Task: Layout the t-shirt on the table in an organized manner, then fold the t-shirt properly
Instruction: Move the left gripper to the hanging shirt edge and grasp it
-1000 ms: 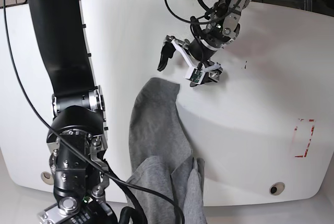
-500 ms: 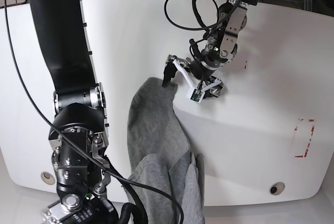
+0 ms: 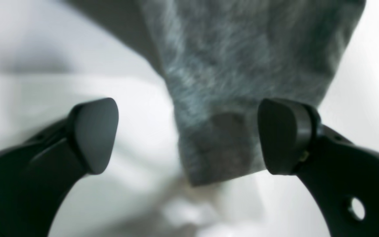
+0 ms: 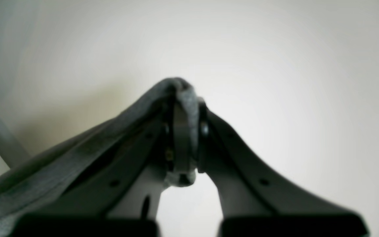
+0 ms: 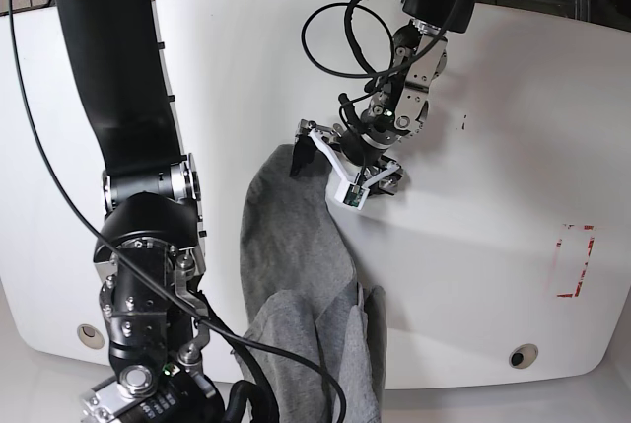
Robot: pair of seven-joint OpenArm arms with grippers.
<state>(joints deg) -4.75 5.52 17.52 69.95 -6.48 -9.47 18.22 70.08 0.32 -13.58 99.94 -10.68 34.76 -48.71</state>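
Straddling the t-shirt [image 3: 242,65] corner, the left end effector [image 3: 189,138] gapes wide, while the right end effector [image 4: 184,131] pinches fabric.

Right of the t-shirt [image 5: 296,246]: bare table [image 5: 473,236], wide passage.
Far end of the cloth: left gripper [image 5: 330,162] over it, jaws apart.
Near-left: right arm [image 5: 128,147] blocks.
Edge: 2 grommets [image 5: 523,355], sticker [image 5: 574,260], all flat.

No legible text, label or number on anything
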